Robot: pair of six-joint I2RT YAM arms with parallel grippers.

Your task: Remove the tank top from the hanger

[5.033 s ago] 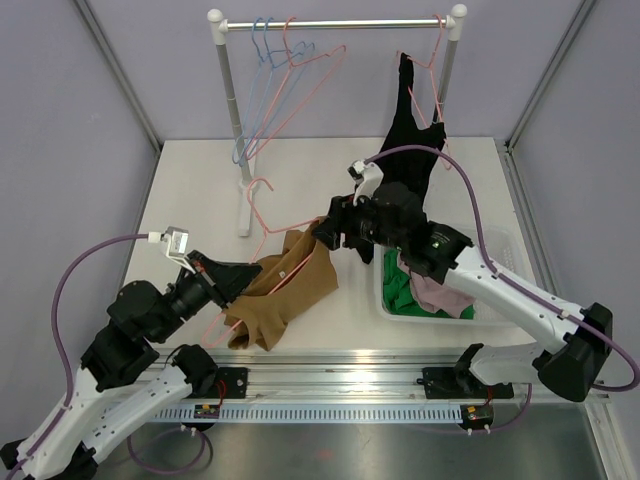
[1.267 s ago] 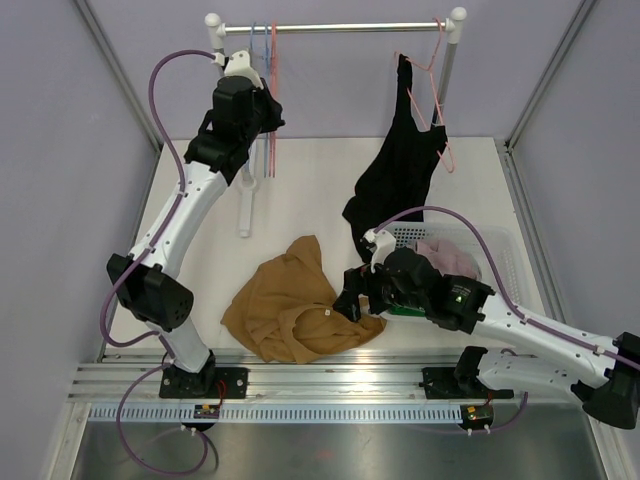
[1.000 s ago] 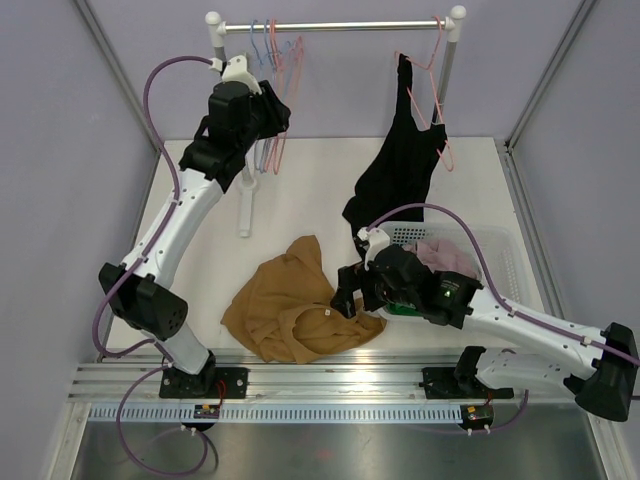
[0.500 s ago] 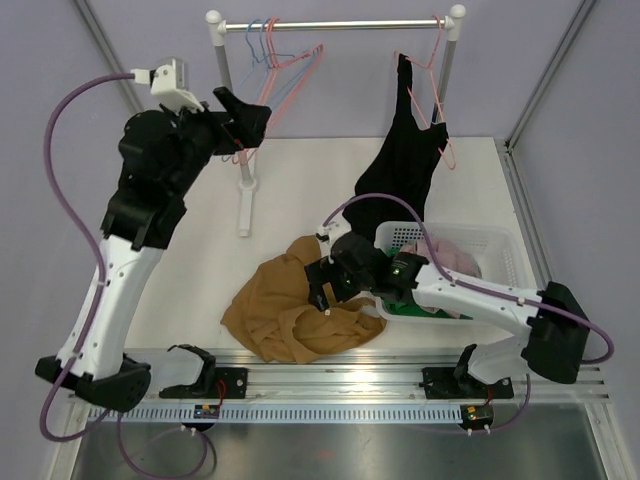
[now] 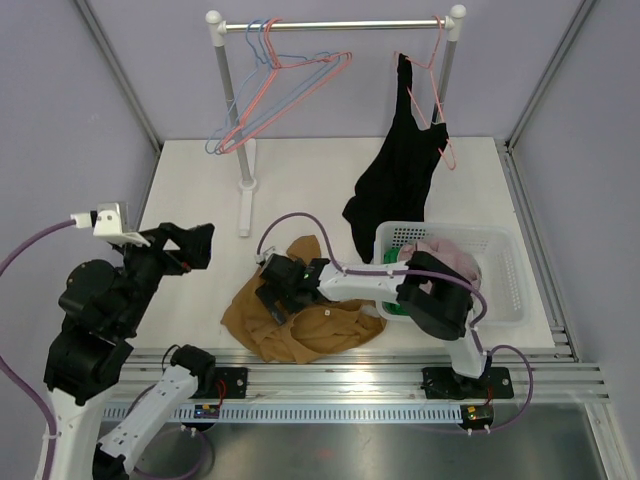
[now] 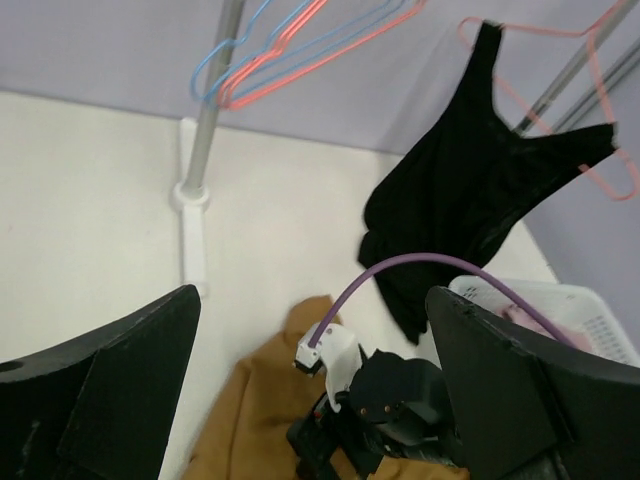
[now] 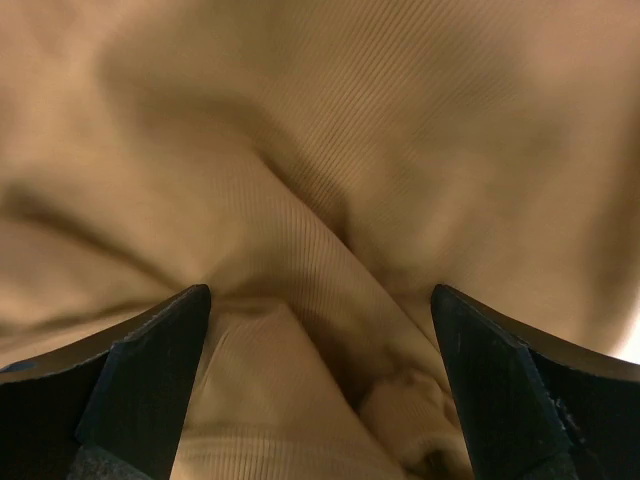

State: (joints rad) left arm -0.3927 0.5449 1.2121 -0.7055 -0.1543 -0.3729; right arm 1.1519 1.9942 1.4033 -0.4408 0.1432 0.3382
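The tan tank top (image 5: 300, 330) lies crumpled on the table near the front, off any hanger. My right gripper (image 5: 272, 296) is low over its left part, open. In the right wrist view the ribbed tan fabric (image 7: 330, 150) fills the frame, with a fold rising between the spread fingers of the gripper (image 7: 320, 290). My left gripper (image 5: 190, 245) is open and empty, held high at the near left. From the left wrist view it (image 6: 312, 295) looks down on the tank top (image 6: 250, 420) and the right wrist. Bare pink and blue hangers (image 5: 290, 75) hang tilted on the rail.
A black garment (image 5: 405, 170) hangs on a pink hanger (image 5: 440, 110) at the rail's right end. A white basket (image 5: 500, 260) with green and pink clothes stands at the right. The rack's left post (image 5: 235, 120) and foot (image 5: 245, 200) stand behind the tank top.
My left arm has let go of the hanger at the rail, opened, and pulled back to the near left. The hangers swing. My right gripper has slid left onto the tank top.
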